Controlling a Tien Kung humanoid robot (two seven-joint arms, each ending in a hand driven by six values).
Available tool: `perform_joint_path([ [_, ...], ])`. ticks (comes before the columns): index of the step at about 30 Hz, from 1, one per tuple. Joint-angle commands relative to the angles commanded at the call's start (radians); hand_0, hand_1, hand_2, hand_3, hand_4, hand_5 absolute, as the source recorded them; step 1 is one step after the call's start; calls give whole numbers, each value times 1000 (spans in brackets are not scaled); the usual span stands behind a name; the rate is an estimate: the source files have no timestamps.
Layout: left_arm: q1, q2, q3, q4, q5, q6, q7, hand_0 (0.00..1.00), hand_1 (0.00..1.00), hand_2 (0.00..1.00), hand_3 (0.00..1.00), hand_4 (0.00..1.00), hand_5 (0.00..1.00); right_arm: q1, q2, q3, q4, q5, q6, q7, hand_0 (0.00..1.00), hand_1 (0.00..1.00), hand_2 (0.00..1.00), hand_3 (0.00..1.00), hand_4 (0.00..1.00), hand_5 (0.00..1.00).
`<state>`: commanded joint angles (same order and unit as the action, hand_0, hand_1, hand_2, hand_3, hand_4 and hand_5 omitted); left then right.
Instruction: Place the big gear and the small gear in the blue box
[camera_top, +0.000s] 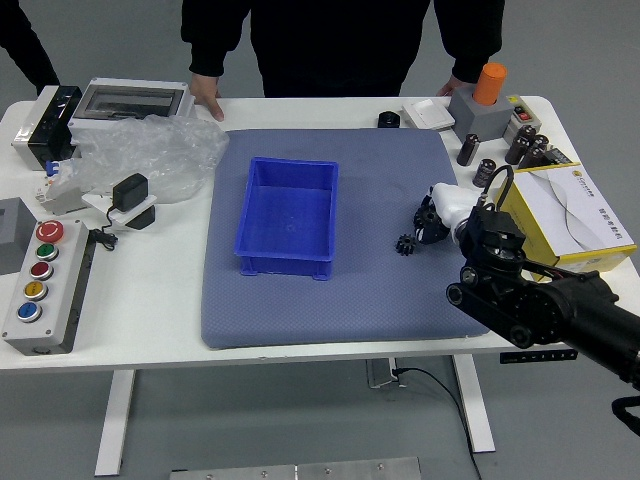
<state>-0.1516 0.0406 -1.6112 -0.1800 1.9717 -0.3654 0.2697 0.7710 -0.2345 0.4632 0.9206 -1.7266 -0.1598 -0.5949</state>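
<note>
- The right hand (433, 222) is held low over the mat (390, 310), above its 3 o'clock side; whether it is clenched, released or closed on the big gear (425, 214) cannot be told.
- The big gear is partly covered by the hand, at its 9 o'clock side.
- The small gear (406, 244) is seen on the mat just beside the hand, between 7 and 8 o'clock from it.
- The right arm (530, 310) is extended in from 4 o'clock, near the yellow-and-white box (590, 215), which is set at 3 o'clock; the contents of that box are hidden.
- The blue box (288, 262) is placed upright at 9 o'clock, well apart from both gears; only its bare blue floor is shown inside.
- Bare mat is left between the small gear and the blue box, and toward 6 o'clock as far as the worktop's (300, 354) near edge strip.
- The blue box's 9 o'clock rim is set near the mat's edge.
- At the worktop's far edge, one of the person's hands (207, 96) is rested at 10 o'clock, the other (455, 86) near 12.
</note>
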Motion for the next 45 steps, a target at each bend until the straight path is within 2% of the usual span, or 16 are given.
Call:
perform_joint_path([
  [2, 0, 0, 0, 0, -1, 0, 0, 810, 785, 795, 749, 594, 250, 1, 0, 1, -2, -2, -5, 1, 686, 527, 561, 621, 698, 99],
  [3, 0, 0, 0, 0, -1, 0, 0, 810, 785, 795, 749, 594, 250, 1, 1, 2, -2, -3, -7, 1, 673, 507, 536, 590, 784, 60],
  [8, 1, 0, 0, 0, -1, 0, 0, 810, 785, 795, 749, 594, 250, 3, 2, 5, -6, -3, -19, 5, 673, 507, 536, 590, 784, 60],
  [9, 1, 0, 0, 0, -1, 0, 0, 810, 785, 795, 749, 594, 250, 3, 3, 5, -7, -2, -21, 6, 648, 472, 487, 520, 854, 131],
  [26, 1, 0, 1, 0, -2, 0, -1, 810, 785, 795, 749, 594, 250, 4, -1, 27, 4, -18, -47, 4, 630, 460, 475, 499, 854, 147],
  [32, 3, 1, 2, 0, -2, 0, -1, 810, 784, 795, 749, 594, 250, 11, -9, 57, 23, -40, -50, -10, 637, 461, 474, 504, 857, 141],
  [33, 3, 1, 2, 0, -2, 0, -1, 810, 784, 795, 749, 594, 250, 12, -10, 61, 27, -43, -49, -12, 649, 463, 478, 509, 830, 96],
  [45, 3, 1, 0, 0, -1, -1, -1, 810, 784, 795, 749, 594, 250, 21, -21, 96, 81, -76, -51, -36, 651, 468, 481, 515, 808, 102],
])
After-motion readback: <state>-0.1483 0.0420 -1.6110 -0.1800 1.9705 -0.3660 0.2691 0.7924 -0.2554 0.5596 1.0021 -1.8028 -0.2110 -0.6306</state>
